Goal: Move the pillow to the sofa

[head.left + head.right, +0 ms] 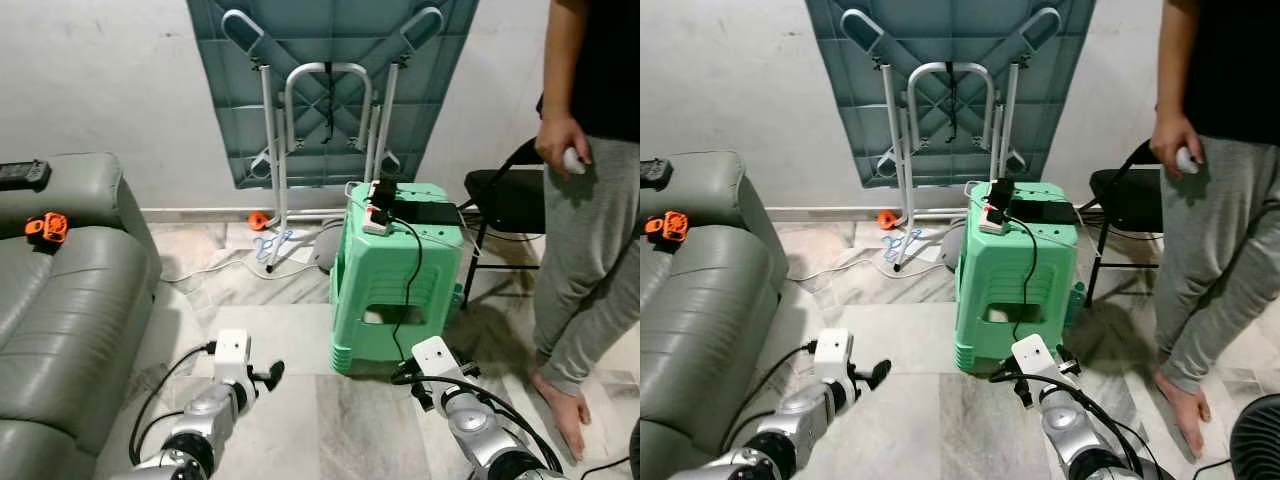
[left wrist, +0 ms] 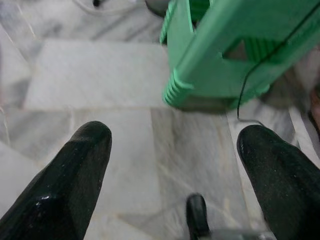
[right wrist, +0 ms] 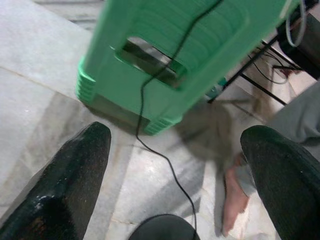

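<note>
The grey leather sofa (image 1: 70, 290) stands along my left side. A small orange object (image 1: 47, 228) lies on its seat and a black remote (image 1: 22, 173) on its armrest. My left gripper (image 2: 175, 140) hangs low over the marble floor beside the sofa, open, with nothing between its fingers. My right gripper (image 3: 175, 135) is open too and empty, held low in front of the stacked green plastic stools (image 1: 400, 290).
A power strip (image 1: 378, 215) and black cable lie on the green stools. A folded table (image 1: 330, 80) leans on the back wall. A black folding chair (image 1: 505, 195) and a standing person (image 1: 590, 200) are at the right. A dark fan (image 1: 1255, 440) sits bottom right.
</note>
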Robot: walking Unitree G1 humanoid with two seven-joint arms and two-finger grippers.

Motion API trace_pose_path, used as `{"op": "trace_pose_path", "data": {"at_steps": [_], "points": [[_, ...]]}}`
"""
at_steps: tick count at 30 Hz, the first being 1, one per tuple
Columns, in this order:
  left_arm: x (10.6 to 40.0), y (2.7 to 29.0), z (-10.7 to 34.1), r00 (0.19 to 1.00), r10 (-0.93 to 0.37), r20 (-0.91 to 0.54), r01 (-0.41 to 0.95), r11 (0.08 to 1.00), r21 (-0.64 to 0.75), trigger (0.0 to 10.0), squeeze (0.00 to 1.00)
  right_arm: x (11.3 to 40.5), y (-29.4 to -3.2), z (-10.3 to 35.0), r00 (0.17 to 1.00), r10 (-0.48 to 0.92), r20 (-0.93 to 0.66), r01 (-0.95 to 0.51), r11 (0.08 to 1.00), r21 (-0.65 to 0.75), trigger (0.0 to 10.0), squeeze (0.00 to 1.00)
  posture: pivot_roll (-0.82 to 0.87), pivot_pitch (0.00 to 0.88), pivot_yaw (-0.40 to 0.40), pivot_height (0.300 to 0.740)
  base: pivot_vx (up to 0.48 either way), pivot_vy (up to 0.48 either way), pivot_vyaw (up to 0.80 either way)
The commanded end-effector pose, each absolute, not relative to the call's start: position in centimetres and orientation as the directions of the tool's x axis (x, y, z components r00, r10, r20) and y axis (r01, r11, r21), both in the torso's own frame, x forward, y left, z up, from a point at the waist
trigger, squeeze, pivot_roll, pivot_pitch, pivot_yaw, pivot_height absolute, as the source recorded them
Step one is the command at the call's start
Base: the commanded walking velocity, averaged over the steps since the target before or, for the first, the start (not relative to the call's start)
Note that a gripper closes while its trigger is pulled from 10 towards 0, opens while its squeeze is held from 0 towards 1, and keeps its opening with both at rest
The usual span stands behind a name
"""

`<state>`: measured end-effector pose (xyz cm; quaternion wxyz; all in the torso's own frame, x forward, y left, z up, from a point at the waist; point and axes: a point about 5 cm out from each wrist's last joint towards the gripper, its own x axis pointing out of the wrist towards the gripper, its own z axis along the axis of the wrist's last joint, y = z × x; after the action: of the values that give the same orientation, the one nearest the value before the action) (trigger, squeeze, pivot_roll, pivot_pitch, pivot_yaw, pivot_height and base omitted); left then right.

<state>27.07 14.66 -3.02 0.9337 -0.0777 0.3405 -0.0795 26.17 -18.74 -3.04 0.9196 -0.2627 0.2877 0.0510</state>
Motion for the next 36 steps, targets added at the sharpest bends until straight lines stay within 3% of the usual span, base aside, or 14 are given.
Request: {"op": "trace_pose_path", "data": {"at_steps": [1,4,9,12,19,22,27,36], "points": [[27.6,16.4,-2.4,0.789,-0.164,-0.593,0.069,0.981,-0.181,10.0,0.00,25.4,-19.8,-3.6,0.807,-0.096,-0.582,-0.235,0.853,-0.466,10.0,0.00,-0.13,0.000,0.018,0.740,0.000,0.000,0.00],[27.9,17.3,-2.0,0.822,-0.125,-0.555,0.014,0.980,-0.200,10.0,0.00,25.3,-20.5,-3.4,0.814,-0.136,-0.565,-0.206,0.841,-0.500,10.0,0.00,-0.13,0.000,0.018,0.740,0.000,0.000,0.00],[27.9,17.7,-1.7,0.837,-0.140,-0.529,0.034,0.978,-0.205,10.0,0.00,25.7,-21.4,-2.9,0.829,-0.177,-0.531,-0.147,0.846,-0.512,10.0,0.00,-0.12,0.000,0.020,0.740,0.000,0.000,0.00],[28.0,18.3,-1.0,0.876,-0.181,-0.447,0.089,0.972,-0.218,10.0,0.00,26.6,-22.1,-1.8,0.859,-0.166,-0.484,-0.056,0.910,-0.412,10.0,0.00,-0.11,0.000,0.017,0.740,0.000,0.000,0.00],[26.6,19.3,-0.1,0.925,-0.195,-0.326,0.137,0.972,-0.192,10.0,0.00,27.3,-21.9,-0.1,0.927,-0.047,-0.373,-0.064,0.958,-0.281,10.0,0.00,-0.11,0.000,0.011,0.740,0.000,0.000,0.00],[23.7,19.4,0.4,0.942,-0.217,-0.258,0.186,0.973,-0.139,10.0,0.00,26.5,-22.3,1.3,0.959,-0.004,-0.282,-0.059,0.975,-0.212,10.0,0.00,-0.10,0.000,0.003,0.740,0.000,0.000,0.00],[22.1,19.8,0.3,0.957,-0.145,-0.251,0.117,0.985,-0.126,10.0,0.00,25.8,-22.1,2.1,0.972,0.054,-0.228,-0.112,0.962,-0.251,10.0,0.00,-0.10,0.000,0.002,0.740,0.000,0.000,0.00],[21.1,20.3,0.0,0.959,-0.020,-0.282,-0.011,0.994,-0.106,10.0,0.00,25.2,-21.5,1.2,0.956,0.096,-0.279,-0.200,0.906,-0.372,10.0,0.00,-0.10,0.000,-0.008,0.740,0.000,0.000,0.00]]}}
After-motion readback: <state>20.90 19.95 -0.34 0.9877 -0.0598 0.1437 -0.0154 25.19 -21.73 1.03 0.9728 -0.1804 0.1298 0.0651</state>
